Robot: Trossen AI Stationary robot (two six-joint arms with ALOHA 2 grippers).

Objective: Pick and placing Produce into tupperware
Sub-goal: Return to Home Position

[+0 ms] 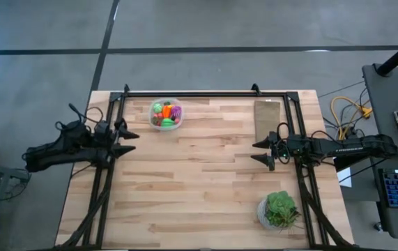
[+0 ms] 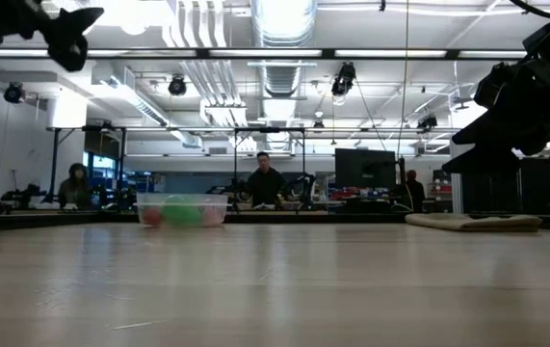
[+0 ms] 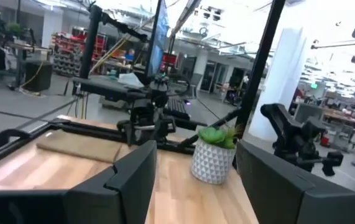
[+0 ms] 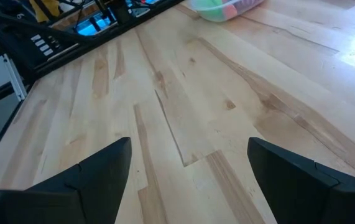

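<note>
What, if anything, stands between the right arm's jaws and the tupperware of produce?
Nothing visible does. Only bare table lies between the right arm, jaws open, and the tupperware; the tan board and potted plant sit off that line.

Tabletop [image 1: 199, 181] pale wood planks, smooth, low sheen; tupperware [image 1: 152, 118] clear glossy plastic; produce [image 1: 166, 111] smooth, bright, plastic-looking; tan mat [image 1: 268, 115] matt, cloth-like; plant pot [image 3: 213, 165] white, faceted, matt; left tool [image 1: 125, 139] and right tool [image 1: 263, 152] dark, matt, plastic-looking; frame [image 1: 205, 93] black metal
</note>
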